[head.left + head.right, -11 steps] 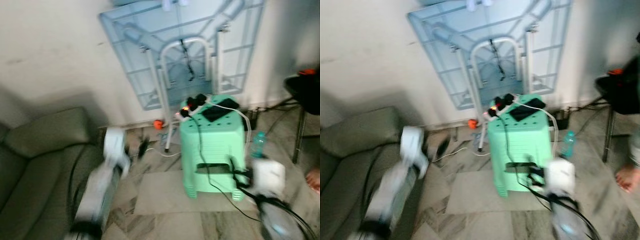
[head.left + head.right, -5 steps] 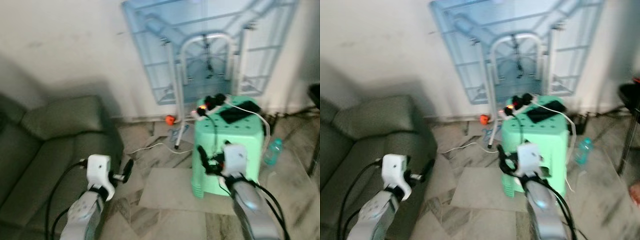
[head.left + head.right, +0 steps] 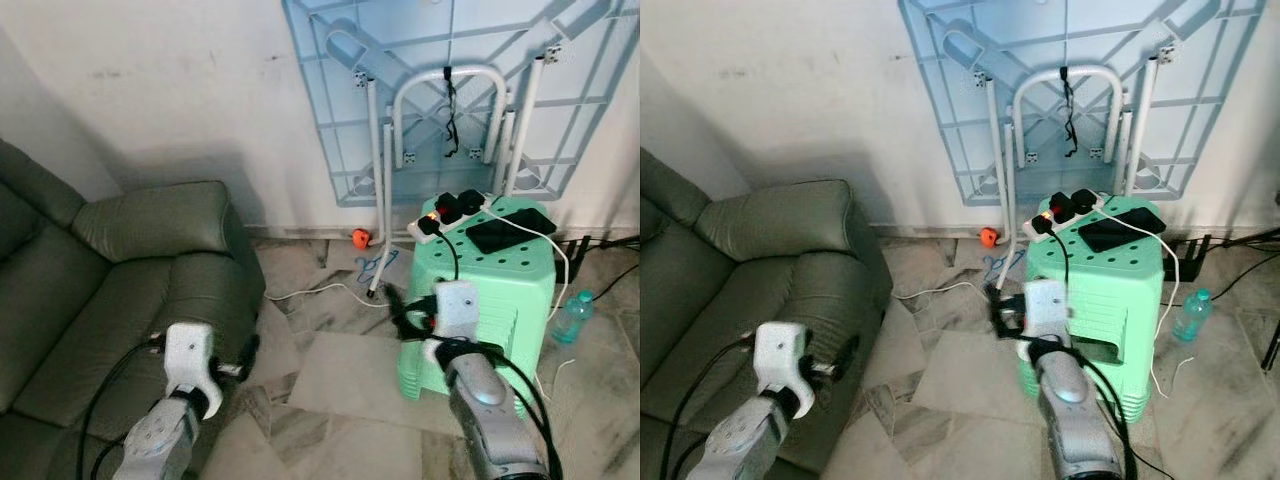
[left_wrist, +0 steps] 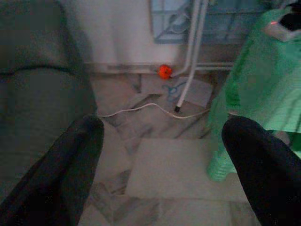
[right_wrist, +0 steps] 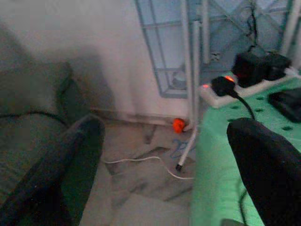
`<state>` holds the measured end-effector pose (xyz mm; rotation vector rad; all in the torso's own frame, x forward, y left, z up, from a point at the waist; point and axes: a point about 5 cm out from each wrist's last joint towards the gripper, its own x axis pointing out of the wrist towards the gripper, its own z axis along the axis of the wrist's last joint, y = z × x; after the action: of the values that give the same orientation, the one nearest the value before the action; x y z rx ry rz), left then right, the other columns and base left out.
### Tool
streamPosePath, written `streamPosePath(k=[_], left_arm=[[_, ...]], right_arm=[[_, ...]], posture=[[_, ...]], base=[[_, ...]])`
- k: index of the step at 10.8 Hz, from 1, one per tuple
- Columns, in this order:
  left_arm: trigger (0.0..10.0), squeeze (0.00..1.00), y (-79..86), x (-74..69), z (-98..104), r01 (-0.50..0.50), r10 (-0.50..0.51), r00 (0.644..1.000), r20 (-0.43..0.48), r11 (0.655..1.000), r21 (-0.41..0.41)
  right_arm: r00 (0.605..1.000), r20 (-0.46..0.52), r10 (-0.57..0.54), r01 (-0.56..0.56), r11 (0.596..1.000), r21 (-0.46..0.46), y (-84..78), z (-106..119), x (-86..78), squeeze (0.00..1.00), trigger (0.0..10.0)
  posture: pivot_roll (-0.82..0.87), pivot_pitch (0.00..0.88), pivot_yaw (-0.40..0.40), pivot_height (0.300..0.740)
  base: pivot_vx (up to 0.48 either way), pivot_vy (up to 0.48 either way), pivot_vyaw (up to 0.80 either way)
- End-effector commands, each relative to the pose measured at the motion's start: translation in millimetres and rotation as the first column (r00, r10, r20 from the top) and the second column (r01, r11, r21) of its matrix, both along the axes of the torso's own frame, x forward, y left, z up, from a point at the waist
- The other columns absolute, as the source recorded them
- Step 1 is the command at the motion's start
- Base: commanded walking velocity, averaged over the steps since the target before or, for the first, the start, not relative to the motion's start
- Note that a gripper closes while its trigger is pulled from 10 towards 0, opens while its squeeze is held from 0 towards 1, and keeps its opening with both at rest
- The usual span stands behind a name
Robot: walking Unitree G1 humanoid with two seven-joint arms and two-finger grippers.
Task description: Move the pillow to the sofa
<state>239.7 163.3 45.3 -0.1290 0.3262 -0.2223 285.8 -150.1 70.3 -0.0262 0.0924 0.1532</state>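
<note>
A grey-green leather sofa [image 3: 120, 290] stands at the left, its armrest nearest the wall. No pillow can be made out. My left gripper [image 3: 246, 354] hovers low beside the sofa's front corner, and in the left wrist view my left gripper [image 4: 164, 127] stands open over the marble floor with nothing between its fingers. My right gripper [image 3: 400, 306] is held just left of the green plastic stool [image 3: 500, 300]. In the right wrist view my right gripper [image 5: 168, 126] is also open and holds nothing.
A power strip [image 3: 450, 212] with plugs and a black device lie on the stool. A folded blue table [image 3: 450, 90] leans on the wall behind. A white cable [image 3: 310, 293], an orange object [image 3: 360, 238] and a bottle [image 3: 572, 318] lie on the floor.
The camera has swung left and the blur has gone, so more of the sofa shows. Both arms now reach forward, the right one in front of the stool's left side.
</note>
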Motion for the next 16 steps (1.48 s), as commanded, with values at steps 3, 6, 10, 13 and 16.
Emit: streamPosePath(k=[3, 6, 10, 13, 16], left_arm=[[10.0, 0.00, 15.5, 10.6, 7, -0.138, 0.138, 0.990, 0.036, 0.990, 0.006], [10.0, 0.00, 6.4, 19.0, 20, -0.180, 0.182, 0.977, 0.106, 0.983, -0.031], [10.0, 0.00, 8.1, 15.2, 16, -0.215, 0.219, 0.968, 0.122, 0.976, -0.047], [10.0, 0.00, 11.5, 18.5, 29, -0.253, 0.274, 0.947, 0.168, 0.958, -0.134], [10.0, 0.00, 14.9, 18.3, 28, -0.306, 0.317, 0.935, 0.157, 0.948, -0.091]], right_arm=[[0.999, 0.008, 0.049, -0.048, 0.998, -0.028, 3.0, 2, 7.7, 0.00, 10.0], [0.996, 0.046, 0.070, -0.067, 0.996, -0.058, 7.9, 14, 23.9, 0.00, 10.0], [0.995, 0.043, 0.086, -0.084, 0.995, -0.062, 11.3, 13, 21.9, 0.00, 10.0], [0.995, 0.036, 0.097, -0.095, 0.994, -0.050, 18.7, 10, 21.4, 0.00, 10.0], [0.994, 0.048, 0.094, -0.091, 0.994, -0.061, 15.0, 15, 26.5, 0.00, 10.0]], posture=[[-0.17, 0.000, 0.159, 0.740], [-0.16, 0.000, 0.131, 0.740], [-0.19, 0.000, 0.118, 0.740], [-0.16, 0.004, 0.132, 0.740], [-0.15, 0.009, 0.127, 0.740]], base=[[0.000, 0.000, 0.00], [0.000, 0.000, 0.48], [0.000, 0.000, 0.80], [0.000, 0.000, 0.80], [0.000, 0.000, 0.80]])
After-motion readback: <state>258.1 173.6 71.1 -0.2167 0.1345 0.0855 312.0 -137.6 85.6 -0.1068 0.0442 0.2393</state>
